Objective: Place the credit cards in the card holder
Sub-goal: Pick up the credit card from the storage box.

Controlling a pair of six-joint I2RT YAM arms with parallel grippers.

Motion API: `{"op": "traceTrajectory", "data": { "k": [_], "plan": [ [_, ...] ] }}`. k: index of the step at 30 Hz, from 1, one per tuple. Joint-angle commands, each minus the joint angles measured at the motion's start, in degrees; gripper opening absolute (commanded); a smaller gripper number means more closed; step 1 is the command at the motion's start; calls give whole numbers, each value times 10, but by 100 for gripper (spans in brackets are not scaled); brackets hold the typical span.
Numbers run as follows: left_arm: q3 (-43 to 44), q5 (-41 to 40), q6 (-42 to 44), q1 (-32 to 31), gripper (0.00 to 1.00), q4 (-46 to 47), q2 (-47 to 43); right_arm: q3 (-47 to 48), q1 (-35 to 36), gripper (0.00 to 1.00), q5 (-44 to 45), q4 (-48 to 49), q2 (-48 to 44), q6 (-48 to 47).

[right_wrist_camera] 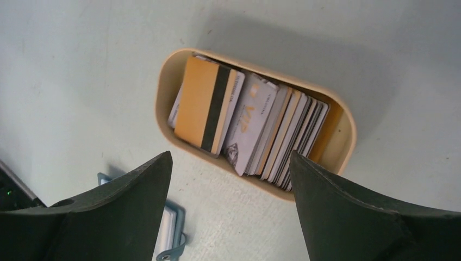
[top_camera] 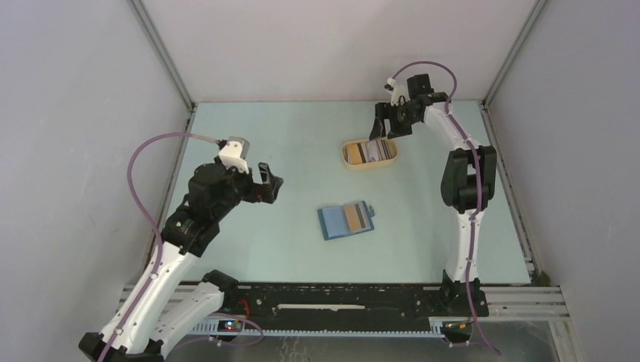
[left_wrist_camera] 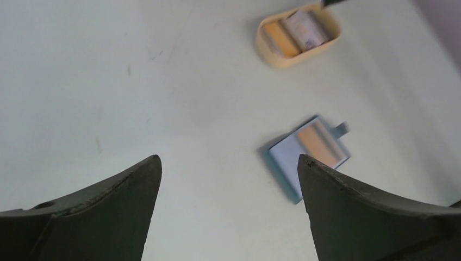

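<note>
Cards (right_wrist_camera: 250, 125) are sitting stacked in the tray (right_wrist_camera: 341, 130), behind the wallet (top_camera: 332, 224) on the desk (top_camera: 264, 136); one card (top_camera: 356, 218) is apparently lying inside the wallet.

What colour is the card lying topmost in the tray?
The card is orange with a black stripe; the right wrist view shows it best.

Pale green counter (top_camera: 249, 226), tan oval tray (top_camera: 370, 167) toward its far edge, open blue card holder (top_camera: 330, 223) near the middle, well apart
</note>
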Motion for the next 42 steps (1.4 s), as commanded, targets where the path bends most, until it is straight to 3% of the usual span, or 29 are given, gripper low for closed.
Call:
{"op": "traceTrajectory", "data": {
  "k": [1,20,33,42],
  "plan": [
    [-21,-51,59,13,100,-62,2,57,-1,89,34,-15,27,28],
    [-34,-35,61,23,99,-50,5,84,25,99,126,-18,93,86],
    [-35,-40,62,23,100,-50,3,79,36,100,149,-17,104,96],
    [-35,-41,63,24,100,-50,2,76,31,99,76,-25,114,114]
  ]
}}
